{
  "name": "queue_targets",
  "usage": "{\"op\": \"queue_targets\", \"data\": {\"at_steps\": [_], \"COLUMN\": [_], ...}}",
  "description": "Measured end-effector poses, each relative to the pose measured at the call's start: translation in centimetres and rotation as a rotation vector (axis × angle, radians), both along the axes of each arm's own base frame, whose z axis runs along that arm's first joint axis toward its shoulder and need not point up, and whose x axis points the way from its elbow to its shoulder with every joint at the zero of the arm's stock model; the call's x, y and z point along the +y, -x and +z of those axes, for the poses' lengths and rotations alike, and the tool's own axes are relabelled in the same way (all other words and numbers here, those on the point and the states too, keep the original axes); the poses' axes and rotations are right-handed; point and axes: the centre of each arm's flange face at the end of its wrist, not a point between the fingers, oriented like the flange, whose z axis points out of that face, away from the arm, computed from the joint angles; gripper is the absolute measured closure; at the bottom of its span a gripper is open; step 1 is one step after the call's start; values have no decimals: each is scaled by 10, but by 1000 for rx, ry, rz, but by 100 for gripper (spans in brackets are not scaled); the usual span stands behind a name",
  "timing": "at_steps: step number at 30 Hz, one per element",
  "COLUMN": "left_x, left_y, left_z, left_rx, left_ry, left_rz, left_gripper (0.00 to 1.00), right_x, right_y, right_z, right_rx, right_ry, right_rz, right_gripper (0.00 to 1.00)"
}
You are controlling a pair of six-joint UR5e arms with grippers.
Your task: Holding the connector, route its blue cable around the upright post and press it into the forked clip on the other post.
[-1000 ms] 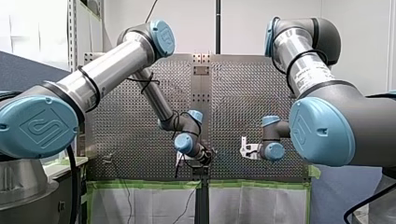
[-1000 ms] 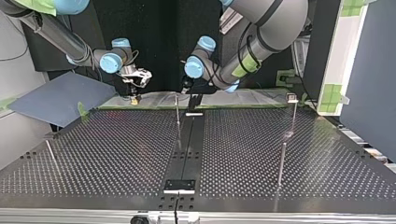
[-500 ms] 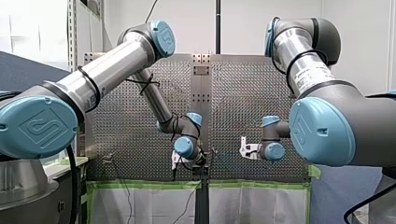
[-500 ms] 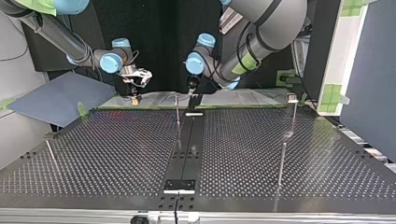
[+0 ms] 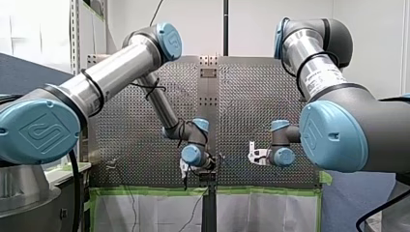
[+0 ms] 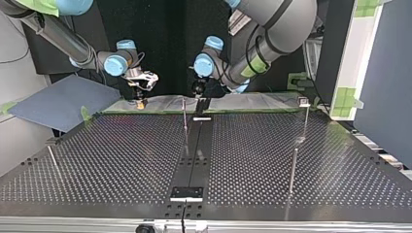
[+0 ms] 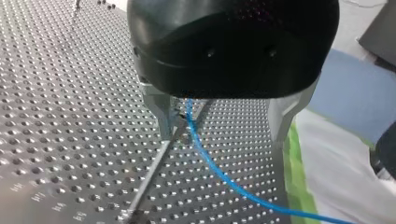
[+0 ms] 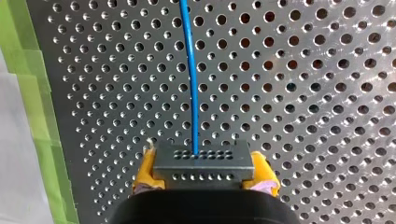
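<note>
- Cable [image 8: 192,93]: thin, light and probably limp. It runs from the connector [image 8: 204,161] over the surface [image 8: 303,93] and passes just beside the post [image 7: 159,168].
- Connector: a small rigid block and the safest hold. The right gripper [image 8: 204,173] clamps its sides with yellow-padded fingers.
- Left gripper [image 7: 223,119]: fingers spread, straddling the cable by the post, gripping nothing.
- Tension should stay gentle, since the cable may slip off the post.

The connector [image 8: 204,159] sits between my right gripper's [image 8: 204,173] fingers [image 8: 145,171], cable [image 8: 192,70] leading ahead over the table [image 8: 303,93].
</note>
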Motion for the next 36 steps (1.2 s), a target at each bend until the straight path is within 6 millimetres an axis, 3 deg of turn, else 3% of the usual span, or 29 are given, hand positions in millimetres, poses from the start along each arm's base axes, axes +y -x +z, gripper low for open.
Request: {"op": "queue_targets", "data": {"at_steps": [9,27,36], "left_x": [-4,6,-7], "left_y": [-2,-22,-29], "left_z": [-36,-35,-57], "left_rx": [46,0,31], "left_ry": [95,252,322], "left_rz": [-33,118,115], "left_gripper": [0,0,0], "right_x": [1,2,3], "right_y": [-1,-3,-4], "right_z": [0,-1,-1], "right_rx": [2,4,5], "right_ry": [0,0,-2], "right_rz": [2,6,8], "right_gripper": [100,100,100]}}
